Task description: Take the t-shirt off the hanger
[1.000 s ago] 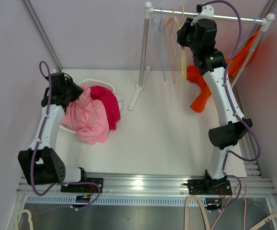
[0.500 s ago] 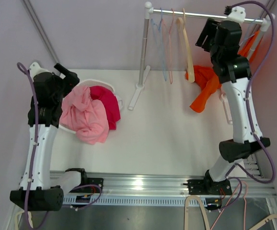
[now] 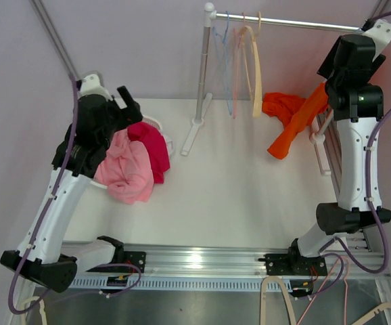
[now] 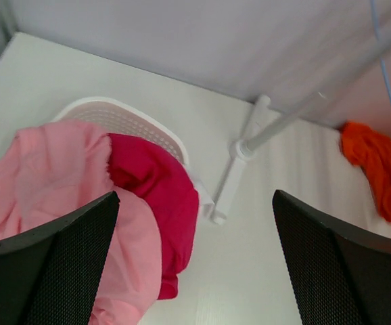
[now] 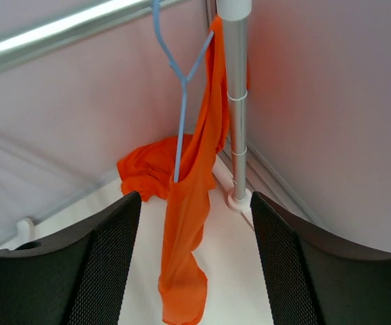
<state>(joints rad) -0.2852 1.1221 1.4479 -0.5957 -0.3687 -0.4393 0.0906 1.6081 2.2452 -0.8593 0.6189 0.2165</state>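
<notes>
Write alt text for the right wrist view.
An orange t-shirt hangs in a long strip from a blue hanger on the metal rail, beside the rack's upright post. The right gripper frames the bottom of the picture, its dark fingers apart and holding nothing.

The white table (image 3: 236, 196) carries the left foot of the clothes rack (image 3: 193, 134) near its back edge. To the left of this foot stands a white basket (image 4: 124, 115). A pink garment (image 3: 124, 169) and a crimson garment (image 3: 153, 145) hang over its rim onto the table. Well to the right of the foot, the orange t-shirt (image 3: 285, 108) rests partly on the surface.
</notes>
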